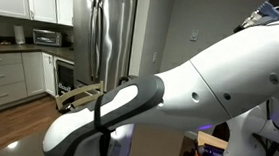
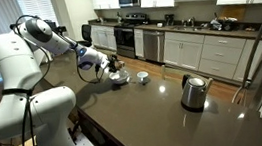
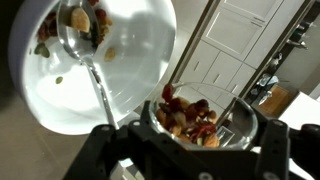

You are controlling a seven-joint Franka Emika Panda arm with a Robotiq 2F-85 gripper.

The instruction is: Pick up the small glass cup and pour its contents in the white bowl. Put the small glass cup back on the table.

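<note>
In the wrist view my gripper [image 3: 200, 140] is shut on the small glass cup [image 3: 195, 112], which is full of nuts and red dried fruit. The white bowl [image 3: 60, 90] lies close behind the cup at upper left. It holds a metal spoon [image 3: 85, 40] and a few nuts at its far side. In an exterior view my gripper [image 2: 104, 65] hangs over the white bowl [image 2: 120, 78] on the dark brown table [image 2: 167, 119]. The held cup is too small to make out there.
A small pale round item [image 2: 143, 78] stands on the table just beside the bowl. A steel kettle [image 2: 193, 92] stands further along. Kitchen counters and a stove [image 2: 127, 38] lie behind. The arm's white body [image 1: 178, 101] blocks most of an exterior view.
</note>
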